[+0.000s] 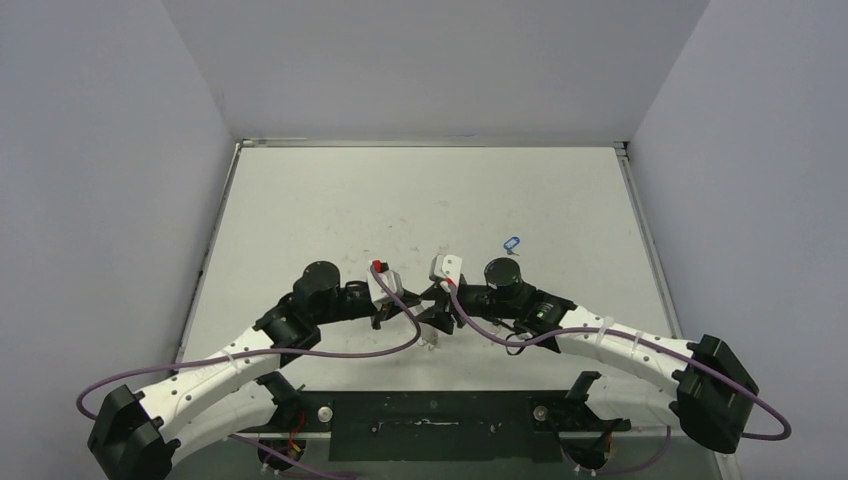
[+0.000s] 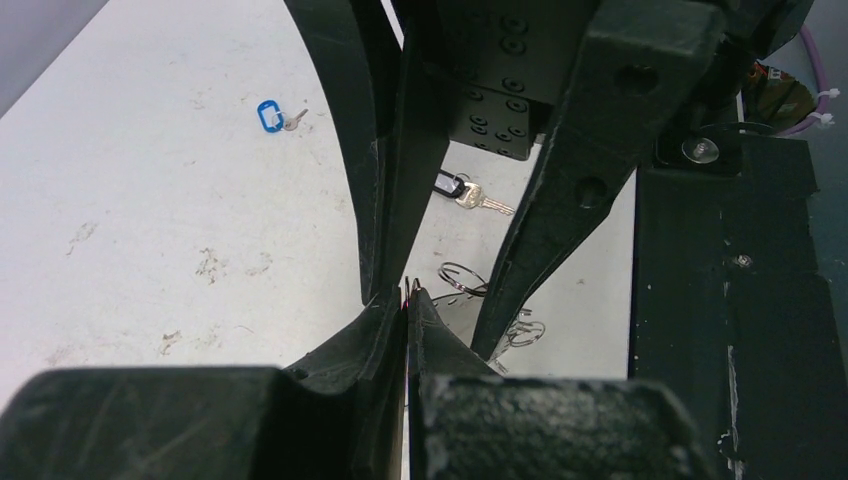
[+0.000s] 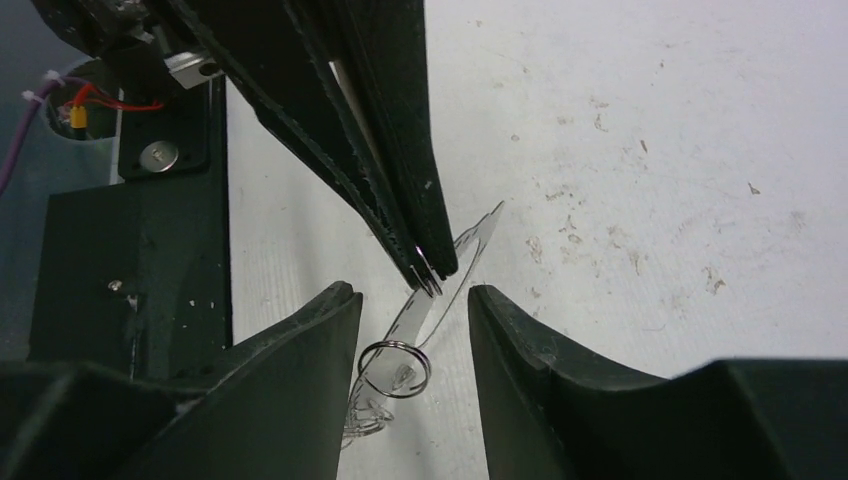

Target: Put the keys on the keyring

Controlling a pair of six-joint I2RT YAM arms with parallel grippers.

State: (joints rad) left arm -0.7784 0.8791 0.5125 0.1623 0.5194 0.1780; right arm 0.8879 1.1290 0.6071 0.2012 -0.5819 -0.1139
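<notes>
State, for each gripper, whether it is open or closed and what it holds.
Left gripper: closed, pinching the keyring.
Right gripper: open, holding nothing, straddling the keyring.

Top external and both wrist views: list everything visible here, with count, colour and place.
keyring: one, pale translucent, pinched in the left gripper at table centre
wire loops: several, silver, along the keyring's rim
blue key: one, bright blue head, lying alone on the table beyond the right arm
dark key: one, dark head, lying on the table near the grippers
table: one, white, scuffed
left arm: one, white and black, reaching in from the left
right arm: one, white and black, reaching in from the right
left gripper: black, shut on the keyring
right gripper: black, open, one finger on each side of the keyring
</notes>
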